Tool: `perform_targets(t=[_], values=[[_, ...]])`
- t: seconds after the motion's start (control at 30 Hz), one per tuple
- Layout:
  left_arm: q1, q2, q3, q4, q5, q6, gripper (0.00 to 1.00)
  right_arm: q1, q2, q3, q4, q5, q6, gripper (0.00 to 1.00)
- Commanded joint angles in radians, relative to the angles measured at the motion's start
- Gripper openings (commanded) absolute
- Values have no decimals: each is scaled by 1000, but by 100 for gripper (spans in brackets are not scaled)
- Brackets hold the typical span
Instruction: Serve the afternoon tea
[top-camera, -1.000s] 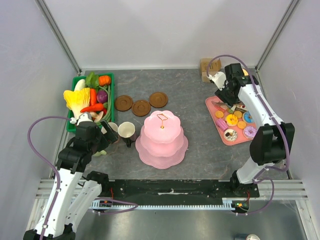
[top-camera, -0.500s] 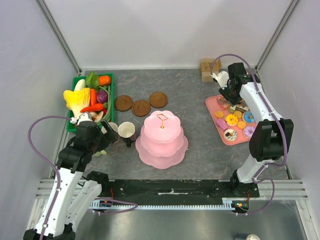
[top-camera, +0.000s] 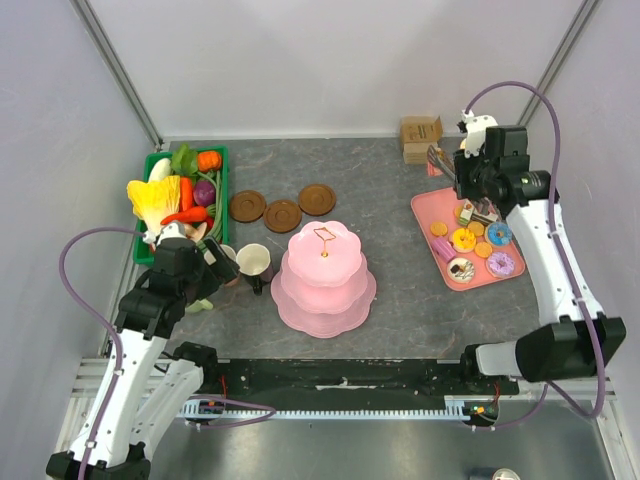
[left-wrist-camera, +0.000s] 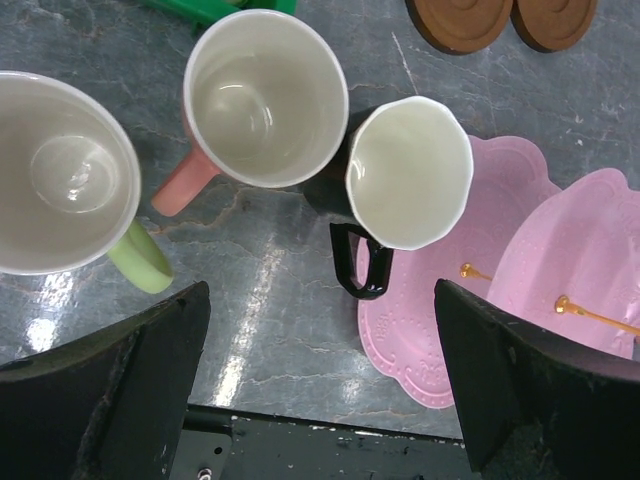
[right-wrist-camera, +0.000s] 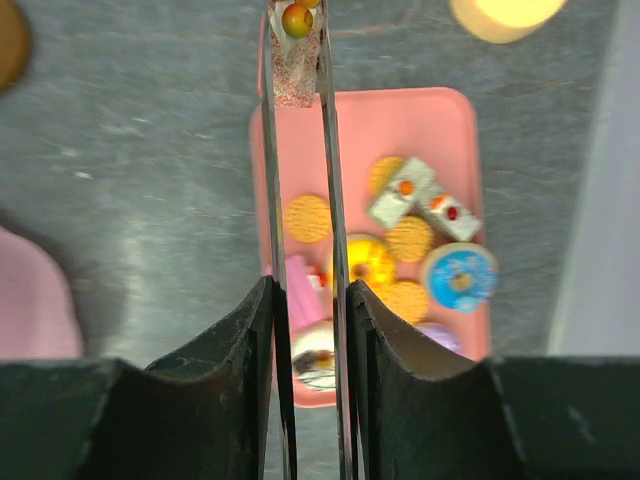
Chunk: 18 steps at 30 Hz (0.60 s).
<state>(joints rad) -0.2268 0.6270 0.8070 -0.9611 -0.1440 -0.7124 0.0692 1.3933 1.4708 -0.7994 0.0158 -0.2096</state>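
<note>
Right wrist view: the right end effector is clenched, its fingers gripping metal tongs that pinch one cake bit at their tips, a small fruit on top. Beneath it lies the pink tray, where I count four orange round biscuits, two more cake pieces, a yellow donut, a blue one and a purple one.

Over to the left end effector: spread wide, grasping nothing and touching nothing. Below its gap stand three mugs, upright: the pale mug, the pink mug and the dark mug. One pink tiered stand sits just to its right, with three brown saucers on the worktop beyond it.
</note>
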Motion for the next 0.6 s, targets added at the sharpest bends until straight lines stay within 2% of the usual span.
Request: perform_targets(t=[0.0, 0.1, 0.2, 0.33, 0.57], values=[[-2, 17, 52, 70, 58, 22, 99, 50, -115, -105, 83, -143, 283, 31], [-2, 5, 37, 91, 99, 18, 100, 102, -215, -228, 117, -166, 409, 34], [-2, -4, 23, 97, 122, 8, 99, 185, -310, -347, 114, -145, 475, 33], [-2, -13, 14, 96, 139, 8, 99, 280, -408, -472, 112, -217, 539, 33], [-3, -32, -22, 97, 184, 4, 99, 319, -551, -602, 86, -261, 564, 33]])
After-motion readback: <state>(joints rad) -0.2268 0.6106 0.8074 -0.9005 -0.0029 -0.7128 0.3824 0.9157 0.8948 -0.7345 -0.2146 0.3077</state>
